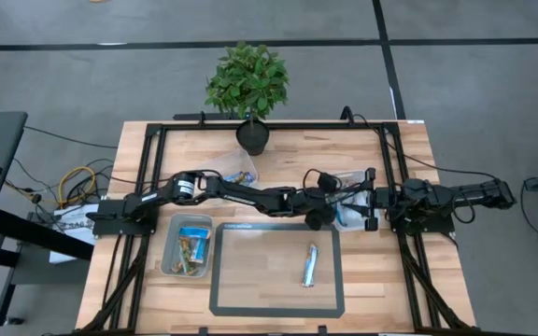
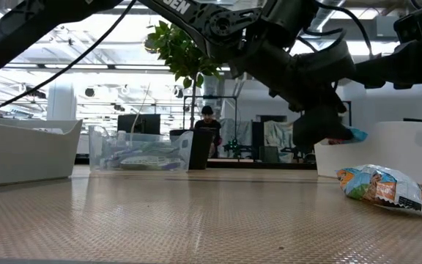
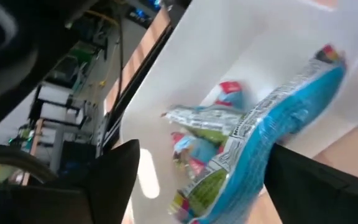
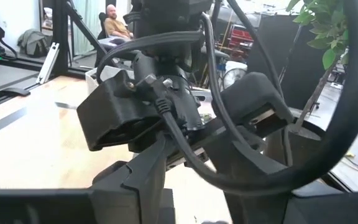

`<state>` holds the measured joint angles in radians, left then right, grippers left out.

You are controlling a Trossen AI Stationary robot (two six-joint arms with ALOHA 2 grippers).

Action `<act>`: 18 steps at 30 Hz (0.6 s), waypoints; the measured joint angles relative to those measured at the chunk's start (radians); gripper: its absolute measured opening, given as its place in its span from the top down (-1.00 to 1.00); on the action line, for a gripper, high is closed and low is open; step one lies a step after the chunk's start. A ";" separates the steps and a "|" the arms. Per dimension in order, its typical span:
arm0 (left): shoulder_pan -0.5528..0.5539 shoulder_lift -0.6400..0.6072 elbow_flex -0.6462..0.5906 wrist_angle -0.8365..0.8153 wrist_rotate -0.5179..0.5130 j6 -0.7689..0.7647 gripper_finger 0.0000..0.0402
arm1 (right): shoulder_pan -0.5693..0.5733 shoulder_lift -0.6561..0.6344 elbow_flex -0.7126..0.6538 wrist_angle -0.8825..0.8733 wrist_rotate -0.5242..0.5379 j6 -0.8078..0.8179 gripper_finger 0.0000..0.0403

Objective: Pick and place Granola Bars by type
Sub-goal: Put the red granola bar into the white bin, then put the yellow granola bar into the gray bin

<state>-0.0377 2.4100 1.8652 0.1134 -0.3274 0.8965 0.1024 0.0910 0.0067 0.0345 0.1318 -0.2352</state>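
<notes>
My left arm reaches across the table, and its gripper (image 1: 332, 213) (image 3: 204, 155) stands open over the white bin (image 1: 353, 207) at the right. A blue granola bar (image 3: 272, 124) lies slanted between its fingers, above several more bars (image 3: 207, 118) on the bin's floor. In the low view the bar's blue tip (image 2: 357, 134) pokes out beside the gripper (image 2: 321, 125). One more bar (image 1: 309, 264) (image 2: 387, 189) lies flat on the grey-framed mat (image 1: 241, 280). My right gripper (image 1: 372, 199) waits open, folded back at the table's right side. My left gripper has one finger (image 3: 316, 186) right beside the blue bar's long edge (image 3: 272, 155), while a gap shows between the bar and the other finger (image 3: 114, 180). I cannot tell whether that first finger touches the bar.
A whitish-grey bin (image 1: 187, 247) at the near left holds brown and gold bars. A clear bin (image 1: 236, 173) stands at the back beside a potted plant (image 1: 248, 89). A black frame (image 1: 152, 187) runs around the table. A person (image 4: 112, 22) sits in the room beyond.
</notes>
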 joint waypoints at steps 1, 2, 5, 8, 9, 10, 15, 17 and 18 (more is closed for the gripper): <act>-0.001 0.000 0.000 -0.006 0.014 0.002 -0.56 | 0.000 0.000 0.000 0.000 0.000 0.000 0.15; -0.002 0.000 0.000 -0.017 0.035 0.003 -0.58 | 0.000 0.000 0.000 0.000 0.000 0.000 0.15; -0.003 0.000 0.000 -0.037 0.096 0.002 -0.59 | 0.000 0.000 0.000 0.000 -0.001 0.000 0.15; -0.003 0.000 0.000 -0.037 0.098 0.010 -0.59 | 0.000 0.000 0.000 0.000 -0.001 0.000 0.15; -0.003 0.000 0.000 -0.037 0.092 0.011 -0.59 | 0.000 0.000 0.000 0.000 -0.001 0.000 0.15; -0.001 0.000 0.000 -0.037 0.082 0.009 -0.59 | 0.000 0.000 0.000 0.000 -0.001 0.000 0.15; 0.000 -0.003 0.000 -0.033 -0.087 -0.079 -0.59 | 0.000 0.000 0.000 0.000 -0.001 0.000 0.15; 0.001 -0.011 0.000 -0.037 -0.180 -0.126 -0.59 | 0.000 0.000 0.000 0.000 0.000 0.000 0.15; 0.001 -0.018 0.000 -0.039 -0.225 -0.149 -0.59 | 0.000 0.000 0.000 0.000 0.001 0.000 0.15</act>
<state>-0.0364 2.3925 1.8652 0.0744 -0.5521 0.7480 0.1020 0.0910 0.0067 0.0346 0.1331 -0.2354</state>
